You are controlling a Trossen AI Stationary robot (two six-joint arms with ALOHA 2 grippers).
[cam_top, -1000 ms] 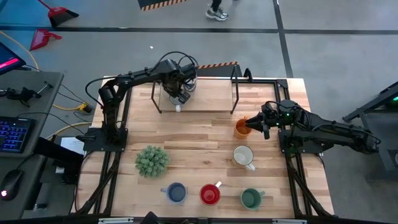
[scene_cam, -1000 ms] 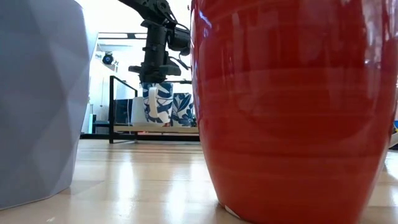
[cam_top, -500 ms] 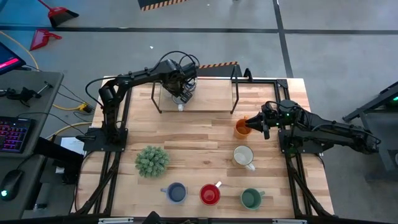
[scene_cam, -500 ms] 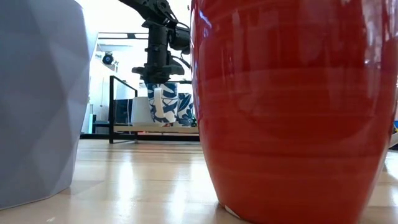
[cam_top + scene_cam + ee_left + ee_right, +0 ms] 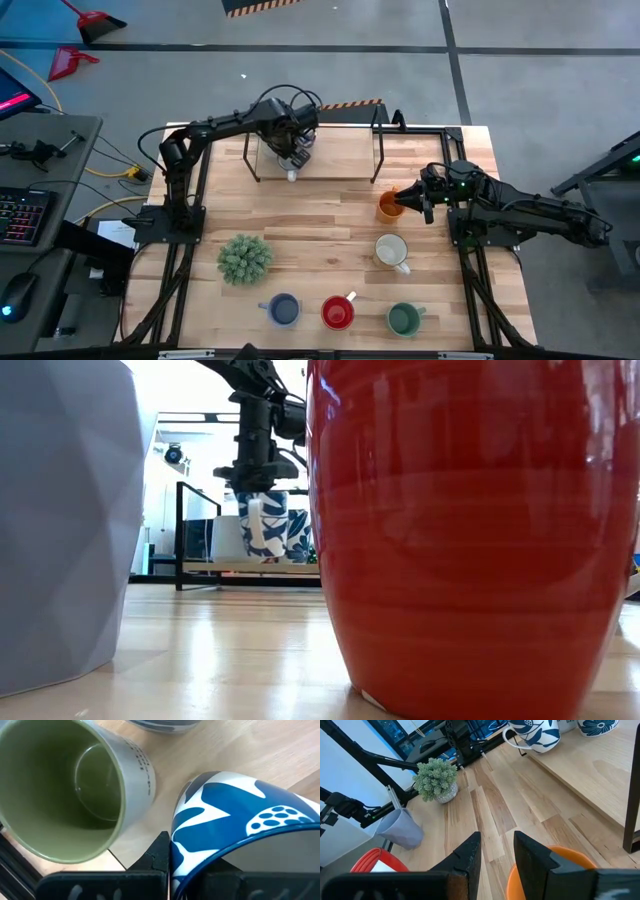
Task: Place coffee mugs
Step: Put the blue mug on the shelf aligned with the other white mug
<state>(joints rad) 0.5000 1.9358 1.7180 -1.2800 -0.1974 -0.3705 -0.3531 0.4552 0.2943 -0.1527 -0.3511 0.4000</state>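
Note:
My left gripper (image 5: 292,152) reaches over the raised wooden shelf (image 5: 340,160) at the table's far side and is shut on a blue-and-white flowered mug (image 5: 262,525). Next to that mug stands a cream mug with an olive-green inside (image 5: 65,795). My right gripper (image 5: 410,200) sits at the orange mug (image 5: 388,207) near the table's right edge and is part open. On the table stand a white mug (image 5: 392,251), a blue mug (image 5: 284,309), a red mug (image 5: 338,313) and a green mug (image 5: 404,319). My left gripper pinches the flowered mug's rim (image 5: 176,845), one finger (image 5: 159,857) outside the wall, coming from above and pointing down. The mug is upright with its handle (image 5: 254,525) toward the near side, its base at the shelf board; touching or just above, I cannot tell. My right gripper has nothing between its fingers above the orange mug's rim, one finger (image 5: 532,852) over the mug's inside and one (image 5: 469,855) outside. It comes slanting down from the table's right side. The mug is upright.
A bushy green plant in a pot (image 5: 245,258) stands left of the table's middle. The shelf's black metal legs (image 5: 378,150) rise at its ends, and more flowered mugs (image 5: 596,726) stand on it. In the low view the red mug (image 5: 470,530) fills the foreground.
My left gripper has carried the flowered mug a short way along the shelf toward the table's right, keeping it upright and staying shut on it. My right gripper and the orange mug have kept still.

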